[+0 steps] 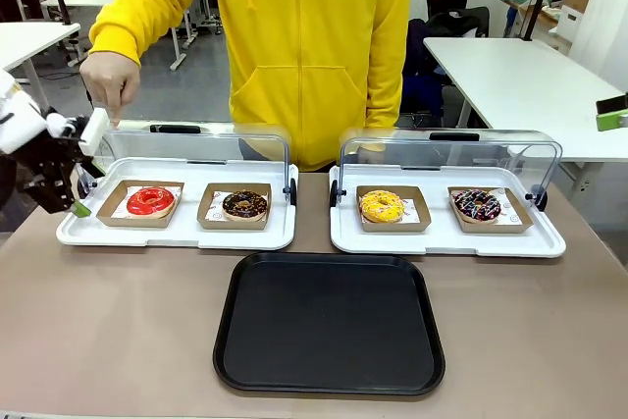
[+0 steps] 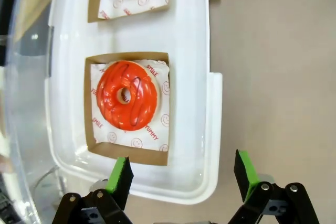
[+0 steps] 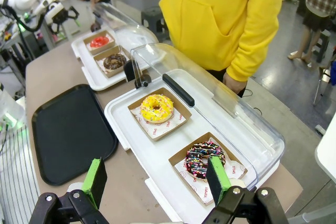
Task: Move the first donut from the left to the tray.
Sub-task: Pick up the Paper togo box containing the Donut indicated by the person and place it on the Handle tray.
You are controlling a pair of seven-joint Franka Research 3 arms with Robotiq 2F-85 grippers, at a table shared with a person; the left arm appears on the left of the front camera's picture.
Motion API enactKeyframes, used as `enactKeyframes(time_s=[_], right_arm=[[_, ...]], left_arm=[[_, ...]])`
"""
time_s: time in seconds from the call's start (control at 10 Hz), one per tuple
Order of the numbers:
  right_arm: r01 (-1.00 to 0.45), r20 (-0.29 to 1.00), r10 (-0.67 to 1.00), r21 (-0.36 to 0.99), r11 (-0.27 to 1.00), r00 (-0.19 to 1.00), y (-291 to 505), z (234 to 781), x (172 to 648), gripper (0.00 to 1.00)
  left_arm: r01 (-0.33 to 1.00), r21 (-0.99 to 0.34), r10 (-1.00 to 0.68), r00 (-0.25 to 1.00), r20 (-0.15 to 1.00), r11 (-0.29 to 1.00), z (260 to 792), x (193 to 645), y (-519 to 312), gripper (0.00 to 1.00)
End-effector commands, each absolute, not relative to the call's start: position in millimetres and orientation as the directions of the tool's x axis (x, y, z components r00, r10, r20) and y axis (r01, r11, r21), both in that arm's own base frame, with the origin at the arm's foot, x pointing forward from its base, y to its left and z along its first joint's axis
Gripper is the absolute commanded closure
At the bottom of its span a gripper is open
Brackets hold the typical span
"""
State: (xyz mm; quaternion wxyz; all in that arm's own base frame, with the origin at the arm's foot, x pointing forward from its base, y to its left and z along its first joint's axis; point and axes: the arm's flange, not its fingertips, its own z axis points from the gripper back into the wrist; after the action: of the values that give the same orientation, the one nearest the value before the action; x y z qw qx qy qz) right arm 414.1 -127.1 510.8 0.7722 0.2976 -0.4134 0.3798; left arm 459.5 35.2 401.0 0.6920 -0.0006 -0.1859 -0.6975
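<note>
- Left wrist view: the left end effector (image 2: pixel 184 170) hangs wide open and empty at the white tray's (image 2: pixel 207 129) rim, near the red donut (image 2: pixel 126 95)
- The donut lies in its cardboard holder (image 2: pixel 87 108); the black tray (image 1: pixel 329 326) has nothing on it
- Grasp, lift and transfer are all not yet done; the right end effector (image 3: pixel 157 178) is open too

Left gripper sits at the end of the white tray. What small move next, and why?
Probably shift the left gripper forward and sideways until its open jaws straddle the red donut. They now hang over the white tray at its end rim, offset from the cardboard holder, and the lid is raised.
</note>
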Motion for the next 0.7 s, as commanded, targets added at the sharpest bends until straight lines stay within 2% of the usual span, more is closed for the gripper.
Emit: enactKeyframes(time_s=[0.0, 0.6], right_arm=[[-0.842, 0.88, 0.333, 0.127, 0.523, 0.34, -126.6, 511.0, 416.3, 0.0], [-0.842, 0.88, 0.333, 0.127, 0.523, 0.34, -126.6, 511.0, 416.3, 0.0]], left_arm=[[0.958, 0.286, -0.968, -0.064, 0.242, 0.009, 382.2, 473.9, 33.6, 0.0], [0.963, 0.269, -0.971, -0.043, 0.237, 0.023, 385.9, 470.1, 29.5, 0.0]])
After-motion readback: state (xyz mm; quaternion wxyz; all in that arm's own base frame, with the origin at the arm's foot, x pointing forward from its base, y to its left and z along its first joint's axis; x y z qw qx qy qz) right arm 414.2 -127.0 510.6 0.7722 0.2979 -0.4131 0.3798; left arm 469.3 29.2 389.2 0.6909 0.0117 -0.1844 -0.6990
